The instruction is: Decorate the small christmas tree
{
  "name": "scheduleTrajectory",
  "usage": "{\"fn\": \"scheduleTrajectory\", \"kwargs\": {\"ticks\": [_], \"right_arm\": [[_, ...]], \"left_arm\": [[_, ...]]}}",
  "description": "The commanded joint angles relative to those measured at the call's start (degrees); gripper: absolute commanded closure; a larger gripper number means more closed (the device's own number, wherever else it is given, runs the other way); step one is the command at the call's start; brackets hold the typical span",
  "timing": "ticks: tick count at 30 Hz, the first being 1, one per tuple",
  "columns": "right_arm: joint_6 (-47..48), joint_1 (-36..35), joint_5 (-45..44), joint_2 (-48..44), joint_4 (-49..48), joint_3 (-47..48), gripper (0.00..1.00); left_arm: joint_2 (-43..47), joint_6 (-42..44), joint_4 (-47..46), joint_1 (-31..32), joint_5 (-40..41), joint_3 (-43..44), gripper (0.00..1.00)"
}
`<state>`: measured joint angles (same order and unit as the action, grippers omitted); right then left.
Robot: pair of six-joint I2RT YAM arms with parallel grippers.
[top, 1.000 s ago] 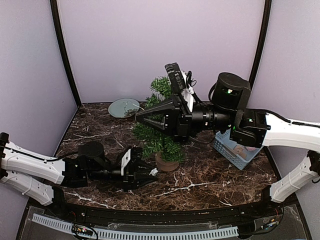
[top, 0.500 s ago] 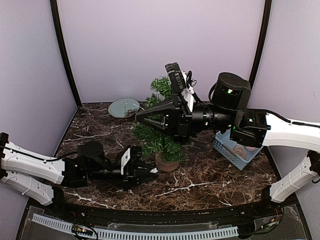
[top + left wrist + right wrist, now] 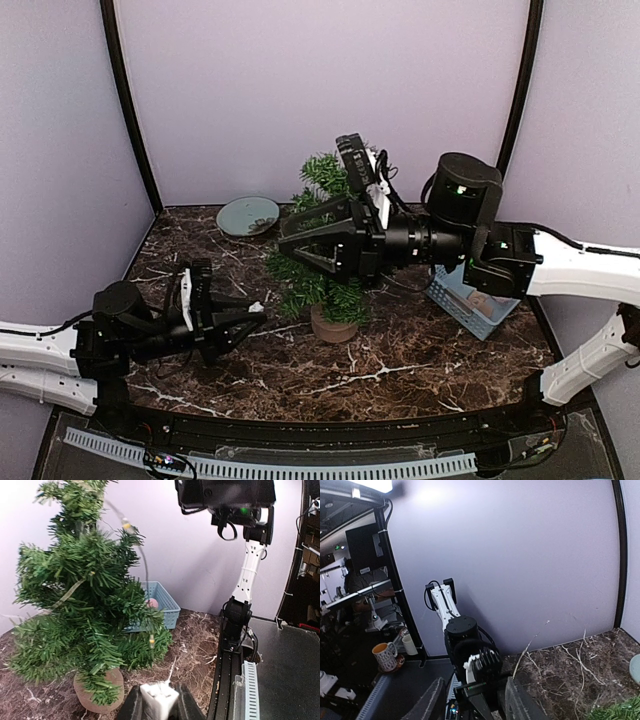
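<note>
Pale lavender walls (image 3: 320, 90) meet at black corner posts (image 3: 125, 100) around a dark brown, white-veined marble tabletop (image 3: 400, 370); a ceiling light (image 3: 375, 484) glares above

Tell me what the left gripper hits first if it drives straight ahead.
Likely the tree, at its low branches just above the stump. The left gripper, shut on a white piece, points right at them; depth is unclear.

the table (image 3: 400, 375) is dark brown marble with white veins. on it stand the small christmas tree (image 3: 318, 280) near the middle, a blue basket (image 3: 468, 308) to its right, and a grey-green plate (image 3: 247, 214) at the back left.
</note>
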<state>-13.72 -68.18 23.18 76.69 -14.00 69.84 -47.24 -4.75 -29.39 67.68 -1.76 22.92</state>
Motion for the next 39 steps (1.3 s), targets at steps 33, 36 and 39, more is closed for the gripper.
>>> {"fn": "scheduleTrajectory", "kwargs": {"ticks": [33,36,39], "right_arm": [[6.53,3.92,-12.20,-11.51,11.07,-3.24,0.53],[5.33,3.34,-11.16,-10.90,11.01,-3.69,0.56],[4.04,1.59,-11.73,-9.09,10.46,-3.41,0.59]], "left_arm": [[4.37,-32.52,15.51,-7.91,-1.61,7.71,1.00],[1.34,-31.93,6.70,-7.91,-6.91,7.65,1.00],[0.05,-32.34,-1.02,-7.87,-12.23,6.52,1.00]]}}
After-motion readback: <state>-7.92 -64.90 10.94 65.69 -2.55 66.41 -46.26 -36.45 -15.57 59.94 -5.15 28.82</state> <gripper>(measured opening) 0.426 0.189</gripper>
